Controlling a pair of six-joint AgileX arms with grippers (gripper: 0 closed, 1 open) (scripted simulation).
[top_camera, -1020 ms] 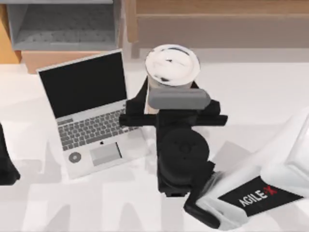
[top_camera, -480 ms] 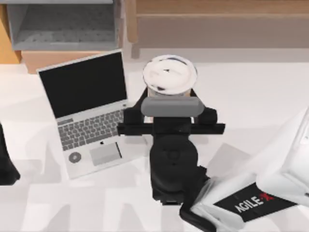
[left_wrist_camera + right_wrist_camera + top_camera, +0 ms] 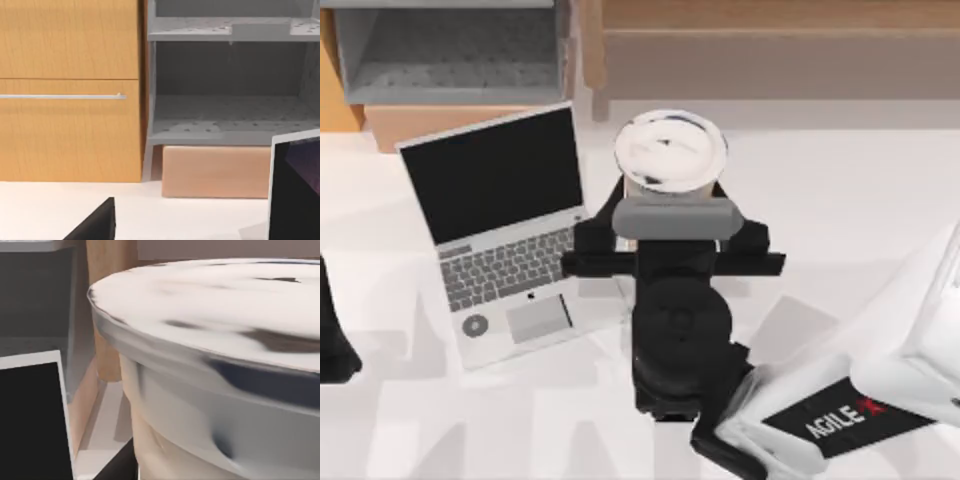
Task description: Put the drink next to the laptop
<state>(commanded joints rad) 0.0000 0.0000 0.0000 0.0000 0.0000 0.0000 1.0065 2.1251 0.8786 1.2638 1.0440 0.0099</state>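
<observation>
The drink (image 3: 670,150), a cup with a round white lid and beige sides, stands just right of the laptop (image 3: 505,230), close to its back right corner. My right gripper (image 3: 670,190) reaches in from the front, a black finger on each side of the cup, shut on it. In the right wrist view the drink's lid and creamy wall (image 3: 210,340) are very close, with the laptop's black screen (image 3: 30,415) beside it. The laptop is open, its screen facing the table's front. My left arm (image 3: 330,340) is parked at the left edge.
A grey shelf unit (image 3: 450,50) and a wooden cabinet (image 3: 770,40) stand along the back, with a peach block (image 3: 430,120) under the shelf. In the left wrist view the wood drawer front (image 3: 70,95) and the grey shelf (image 3: 230,115) face me. Bare white table lies to the right.
Over the last second the drink came down and moved slightly left with the right gripper. In the last half second it has barely moved.
</observation>
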